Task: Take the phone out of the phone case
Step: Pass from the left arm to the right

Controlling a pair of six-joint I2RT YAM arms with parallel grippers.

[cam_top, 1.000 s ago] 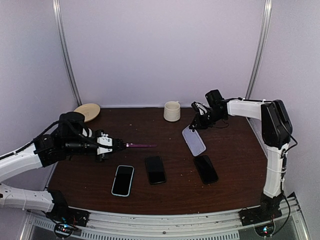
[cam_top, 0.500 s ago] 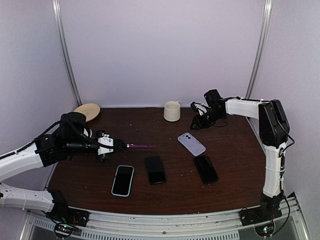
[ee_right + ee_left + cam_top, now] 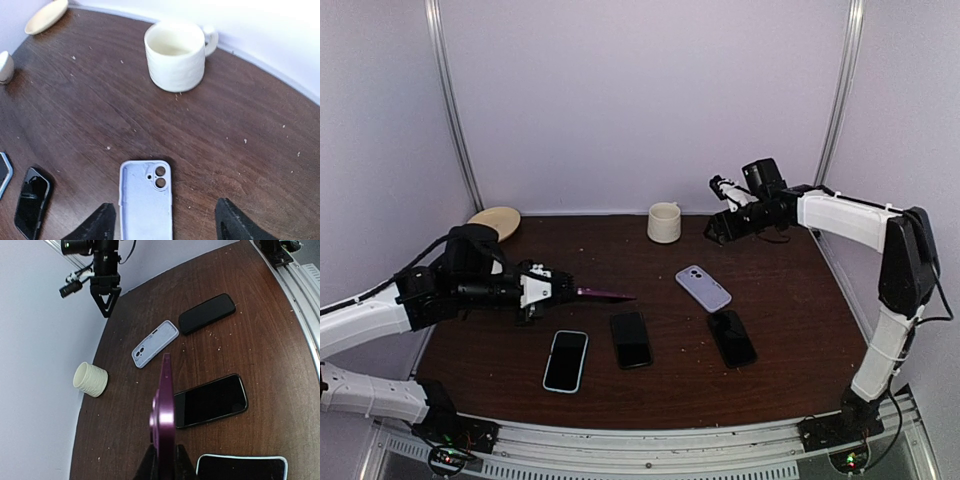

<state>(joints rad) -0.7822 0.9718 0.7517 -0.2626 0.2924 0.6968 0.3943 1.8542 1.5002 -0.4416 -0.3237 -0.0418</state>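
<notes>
The dark wooden counter carries three phones in a near row. A blue-rimmed phone lies on the left, a black phone in the middle and a second black phone on the right, all screen up.

The left hand is clamped on a magenta case. The case is glossy and thin, and it is held edge-on above the counter's left half, sticking out rightward past the fingertips. Whether a phone sits inside it cannot be told.

The right hand hangs above the far right, its fingers spread apart and holding nothing. A lavender case lies flat on the counter below it and just nearer, not touching it. This case is pale and matte, with a two-lens cutout at its far end.

A cream mug stands at the far centre, and a tan dish at the far left.
</notes>
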